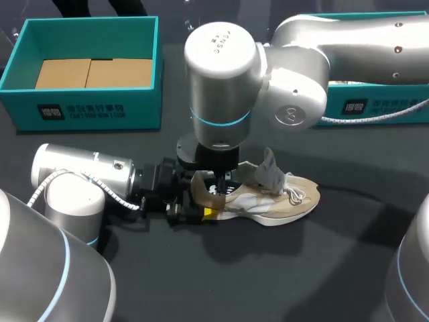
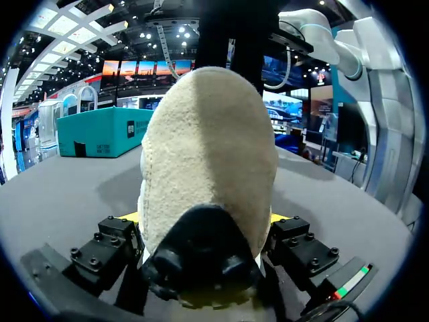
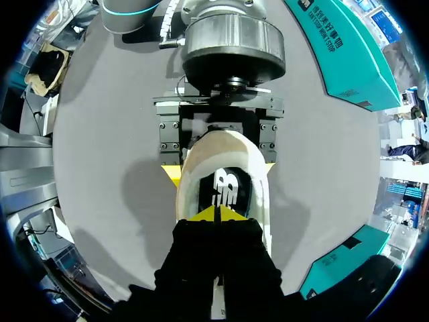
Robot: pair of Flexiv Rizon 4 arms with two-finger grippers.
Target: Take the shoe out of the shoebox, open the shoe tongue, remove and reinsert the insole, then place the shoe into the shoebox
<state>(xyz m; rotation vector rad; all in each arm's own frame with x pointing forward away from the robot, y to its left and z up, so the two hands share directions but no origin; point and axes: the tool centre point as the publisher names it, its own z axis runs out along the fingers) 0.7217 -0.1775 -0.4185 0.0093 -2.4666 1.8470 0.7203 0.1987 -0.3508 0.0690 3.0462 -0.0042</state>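
The step in hand looks to be drawing the insole (image 3: 224,189) out of the shoe (image 1: 285,201), which sits sole-down on the bench (image 1: 268,282), well apart from the teal shoebox (image 1: 94,111) behind it; to do it well, pinch the insole's edge firmly, peel it along the shoe's length rather than straight up, and brace the heel so the shoe neither tips nor drags; the left pincer (image 3: 220,168) is clamped on the heel, one yellow tip at each side; the right pincer (image 3: 218,213) reaches down into the shoe's mouth, its tips drawn together to a point at the insole; whether they actually pinch it I cannot tell
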